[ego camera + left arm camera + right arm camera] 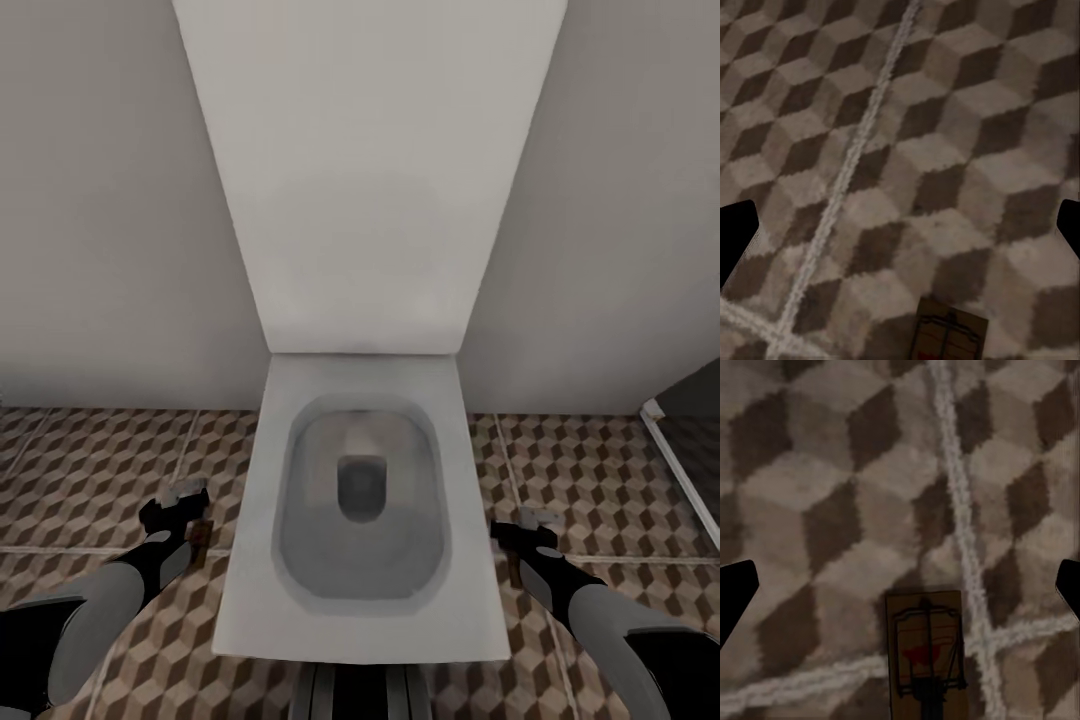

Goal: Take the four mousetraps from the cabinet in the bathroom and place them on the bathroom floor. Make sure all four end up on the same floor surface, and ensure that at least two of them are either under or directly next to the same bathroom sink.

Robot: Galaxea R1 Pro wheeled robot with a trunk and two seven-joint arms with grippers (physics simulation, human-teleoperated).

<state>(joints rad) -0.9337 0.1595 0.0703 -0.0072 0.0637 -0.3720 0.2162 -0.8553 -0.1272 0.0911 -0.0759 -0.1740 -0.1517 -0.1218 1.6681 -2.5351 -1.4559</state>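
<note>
Both pincers hang low over the bathroom floor [100, 450], one on each side of the white toilet [250, 560]. The left pincer [175, 512] and the right pincer [527, 530] each have their jaws spread wide and grip nothing. In each wrist view the dark fingertips sit at the far edges, with bare cube-patterned tile between them.

A mousetrap [949, 334] lies flat on the tile below the left pincer, apart from both fingers. A second mousetrap [926, 660] lies below the right pincer, its edge just beside a pale grout line [960, 510], with the red bait pad and wire bar facing up. From the head camera, small brown patches by each wrist are probably these same two traps, but they are too blurred to be sure.

The main risk is placement. These two traps lie next to the toilet, and no sink is in sight here. If they stay put, the requirement for two traps by the sink may fail.

Picking them up again has its own trouble. The boards are thin and flat on hard tile, so a descending finger could hit the floor, or push a trap away instead of closing on it. Both arms also stand close to the bowl, so a careless turn of the base could knock a forearm against the porcelain or roll over a trap.
</note>
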